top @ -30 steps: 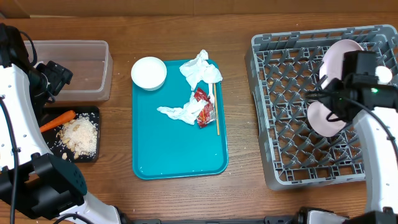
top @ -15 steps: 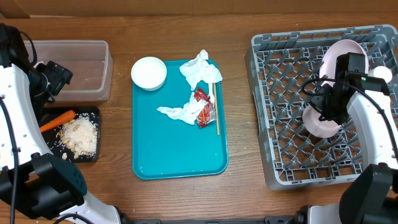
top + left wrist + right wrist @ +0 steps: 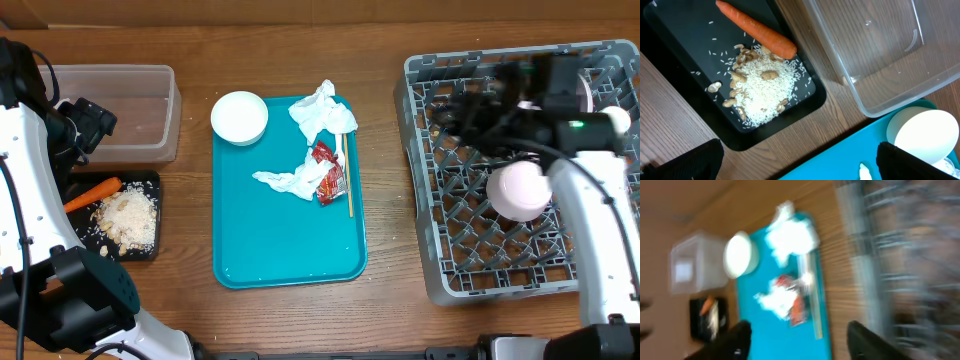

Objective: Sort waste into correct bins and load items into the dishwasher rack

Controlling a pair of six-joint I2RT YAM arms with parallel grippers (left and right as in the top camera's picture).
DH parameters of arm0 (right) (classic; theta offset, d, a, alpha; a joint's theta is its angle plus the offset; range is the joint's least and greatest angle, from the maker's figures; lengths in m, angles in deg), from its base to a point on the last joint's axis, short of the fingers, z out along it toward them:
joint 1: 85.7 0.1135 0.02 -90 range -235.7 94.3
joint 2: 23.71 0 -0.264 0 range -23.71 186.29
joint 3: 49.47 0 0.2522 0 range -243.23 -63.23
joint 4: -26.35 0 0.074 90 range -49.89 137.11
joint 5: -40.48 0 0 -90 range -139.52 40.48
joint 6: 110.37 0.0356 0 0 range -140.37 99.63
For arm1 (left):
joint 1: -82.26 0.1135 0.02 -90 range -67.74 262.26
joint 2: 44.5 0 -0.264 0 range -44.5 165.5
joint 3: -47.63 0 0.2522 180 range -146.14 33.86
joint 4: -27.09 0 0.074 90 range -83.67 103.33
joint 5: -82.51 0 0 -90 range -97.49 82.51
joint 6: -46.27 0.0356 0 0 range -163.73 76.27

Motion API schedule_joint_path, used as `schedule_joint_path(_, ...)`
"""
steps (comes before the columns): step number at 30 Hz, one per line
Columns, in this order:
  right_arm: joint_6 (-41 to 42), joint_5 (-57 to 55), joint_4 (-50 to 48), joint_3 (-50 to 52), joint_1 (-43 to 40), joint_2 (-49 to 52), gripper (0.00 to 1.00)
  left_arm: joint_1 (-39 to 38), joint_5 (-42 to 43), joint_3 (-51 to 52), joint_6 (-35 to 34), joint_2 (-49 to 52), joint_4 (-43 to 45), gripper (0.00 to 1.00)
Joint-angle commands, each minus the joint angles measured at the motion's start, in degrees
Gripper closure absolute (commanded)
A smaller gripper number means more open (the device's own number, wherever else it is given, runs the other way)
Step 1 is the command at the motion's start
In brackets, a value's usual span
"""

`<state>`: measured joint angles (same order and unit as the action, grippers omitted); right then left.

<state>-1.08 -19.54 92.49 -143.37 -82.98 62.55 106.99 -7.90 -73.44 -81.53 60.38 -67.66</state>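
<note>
A pink bowl (image 3: 520, 190) rests in the grey dishwasher rack (image 3: 440, 230); a second pink dish (image 3: 588, 88) stands at the rack's back, partly hidden by my right arm. My right gripper (image 3: 470, 105) is blurred, open and empty over the rack's back left; in the right wrist view its fingers (image 3: 802, 345) are wide apart. The teal tray (image 3: 290, 250) holds a white bowl (image 3: 239, 117), crumpled tissues (image 3: 322, 112), a red wrapper (image 3: 328, 170) and a chopstick (image 3: 347, 180). My left gripper (image 3: 88, 125) is open and empty by the clear bin (image 3: 120, 110).
A black tray (image 3: 150, 180) at the left holds a carrot (image 3: 92, 192) and a pile of rice with peanuts (image 3: 127, 218); both also show in the left wrist view (image 3: 757, 30). The clear bin has nothing in it. Bare wood lies between tray and rack.
My right gripper has let go of the pink bowl, which now lies in the rack, and has swung up and to the left. The left arm has not moved.
</note>
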Motion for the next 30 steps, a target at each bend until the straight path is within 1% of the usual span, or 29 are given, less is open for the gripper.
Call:
schedule_joint_path(1,-1.75,-1.49,-4.42,-0.83,10.88,1.42,0.06,-0.42,-0.15,-0.81,-0.98,-1.11,0.07,0.0)
schedule_joint_path(2,-1.73,-4.15,-6.12,-0.83,14.16,2.1,0.0,-0.42,-0.13,-0.81,-0.98,-1.11,0.07,0.0)
schedule_joint_path(5,-0.55,-13.44,-8.94,-0.83,20.76,3.76,0.0,-0.42,-0.13,-0.81,-0.98,-1.11,0.07,0.0)
schedule_joint_path(8,3.3,-21.16,-10.16,-0.87,22.62,3.87,0.0,-0.42,-0.13,-0.81,-0.98,-1.11,0.07,0.0)
schedule_joint_path(10,3.45,-23.1,-9.62,-1.22,20.79,3.82,0.0,-0.42,-0.13,-0.81,-0.98,-1.11,0.07,0.0)
schedule_joint_path(16,4.76,-23.3,-6.67,-1.33,7.02,3.82,0.0,-0.42,-0.15,-0.81,-0.98,-1.11,0.07,0.0)
schedule_joint_path(20,4.74,-22.64,-6.62,-1.31,0.2,3.82,0.0,-0.42,-0.13,-0.81,-0.98,-1.11,0.07,0.0)
schedule_joint_path(25,4.74,-22.64,-6.67,-1.31,-1.68,3.82,0.0,-0.42,0.11,-0.81,-1.05,-1.11,0.09,0.0)
schedule_joint_path(30,4.74,-22.64,-6.67,-1.31,-1.68,3.82,0.0,-0.42,7.19,-0.81,-0.9,-1.11,0.04,0.0)
